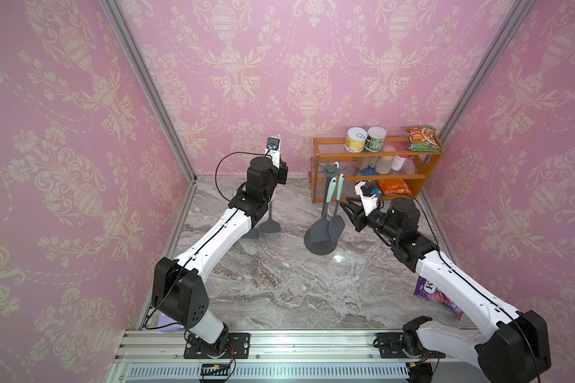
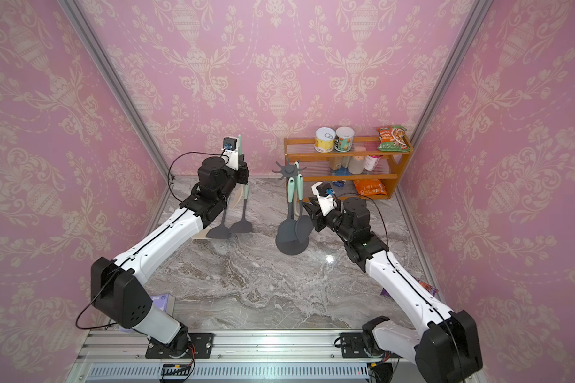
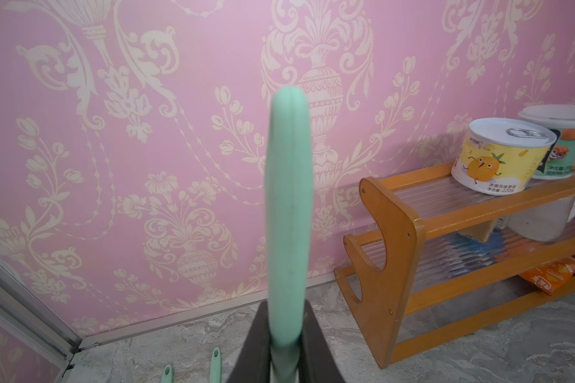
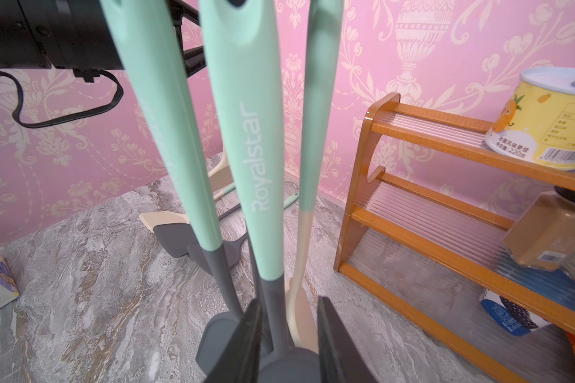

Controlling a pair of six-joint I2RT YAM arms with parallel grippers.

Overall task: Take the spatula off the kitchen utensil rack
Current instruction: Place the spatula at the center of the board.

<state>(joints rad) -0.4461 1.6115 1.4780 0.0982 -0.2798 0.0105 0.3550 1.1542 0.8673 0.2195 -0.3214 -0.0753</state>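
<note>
The dark grey kitchen utensil rack [image 1: 321, 243] [image 2: 292, 247] stands mid-table, its crown of hooks [image 1: 331, 169] carrying mint-handled utensils. One is a dark spatula [image 1: 334, 227] [image 4: 246, 132]. My right gripper [image 1: 344, 204] [image 2: 307, 204] [image 4: 287, 305] is open at the rack's right side, a finger on each side of that spatula's dark neck, with a gap left over. At the back left, my left gripper [image 1: 281, 167] [image 2: 243, 169] [image 3: 284, 305] is shut on the mint handle [image 3: 287, 199] of another spatula [image 1: 269, 227], held upright.
An orange wooden shelf [image 1: 316, 179] against the back wall holds two cans [image 1: 357, 139], jars and snack bags [image 1: 424, 138]. More utensils [image 4: 173, 232] lie on the marble under the left arm. A purple bag [image 1: 435, 291] lies under the right arm. Pink walls close in three sides.
</note>
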